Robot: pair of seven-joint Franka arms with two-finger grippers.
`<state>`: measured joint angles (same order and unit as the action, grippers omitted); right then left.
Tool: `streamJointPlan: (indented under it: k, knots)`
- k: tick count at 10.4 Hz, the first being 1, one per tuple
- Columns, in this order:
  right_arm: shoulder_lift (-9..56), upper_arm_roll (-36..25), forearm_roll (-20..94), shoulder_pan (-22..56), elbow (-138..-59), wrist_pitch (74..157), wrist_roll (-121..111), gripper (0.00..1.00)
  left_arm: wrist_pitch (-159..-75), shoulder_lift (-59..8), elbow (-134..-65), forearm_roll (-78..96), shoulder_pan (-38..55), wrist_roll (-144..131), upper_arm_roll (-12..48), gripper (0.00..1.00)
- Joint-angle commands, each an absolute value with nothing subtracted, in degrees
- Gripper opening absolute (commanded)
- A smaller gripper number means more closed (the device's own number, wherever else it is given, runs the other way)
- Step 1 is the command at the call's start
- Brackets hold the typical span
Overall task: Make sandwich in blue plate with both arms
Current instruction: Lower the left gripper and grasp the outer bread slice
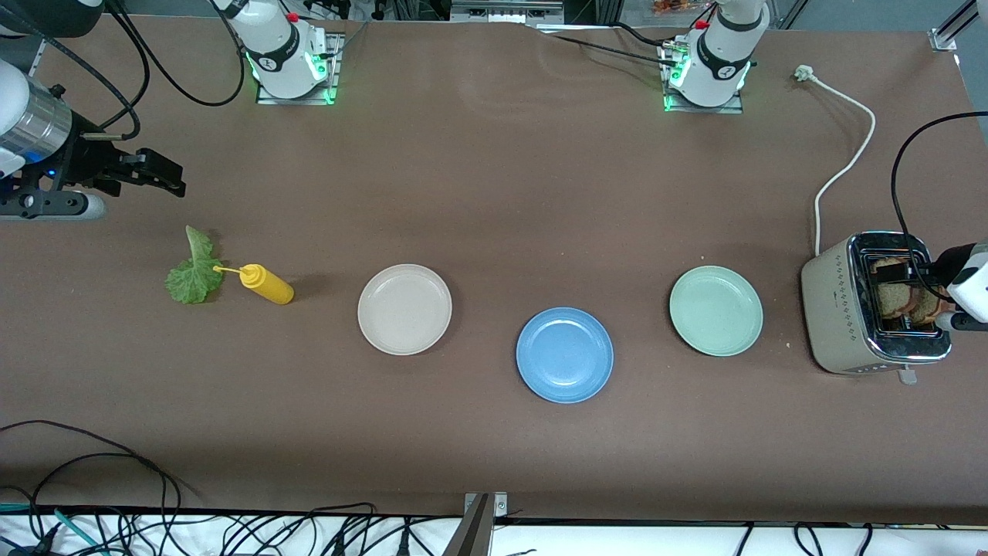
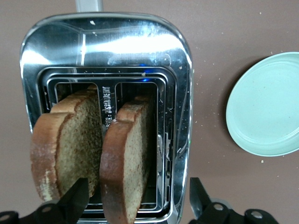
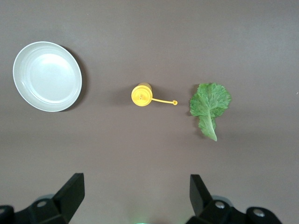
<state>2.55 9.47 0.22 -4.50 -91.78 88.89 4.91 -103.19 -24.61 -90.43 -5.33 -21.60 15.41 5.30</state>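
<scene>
We're looking straight down into a shiny chrome two-slot toaster [image 2: 177, 70] sitting on the brown tabletop [image 2: 233, 28], with a brown wholegrain bread slice with a darker crust [image 2: 70, 144] standing up out of one slot and a second slice just like it [image 2: 128, 158] in the slot beside it. The left gripper [image 2: 138, 203] hangs right over the toaster, its two black fingers [image 2: 74, 198] spread wide, one on each side of that second slice and not touching it. Off beside the toaster there's a round mint-green plate [image 2: 266, 105], partly cut off at the edge, plus a few crumbs scattered on the table.

Bread slices [image 2: 126, 158] partly inside toaster [image 2: 182, 93]
</scene>
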Motion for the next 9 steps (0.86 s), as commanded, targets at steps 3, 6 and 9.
streamJointPlan:
  k: [3,6,9]
  knots:
    - [3.16,9.58,0.18,-4.57,-90.09,87.45,5.01,1.0,-103.01,-25.22,-89.47,-3.87,-21.89,17.31,5.27,0.62]
    - [3.16,9.58,0.18,-4.57,-90.09,87.45,5.01,1.0,-102.75,-25.14,-89.21,-4.13,-21.88,18.36,5.27,0.12]
    - [3.16,9.58,0.18,-4.57,-90.09,87.45,5.01,1.0,-102.66,-24.96,-88.86,-3.96,-22.06,21.27,5.19,0.0]
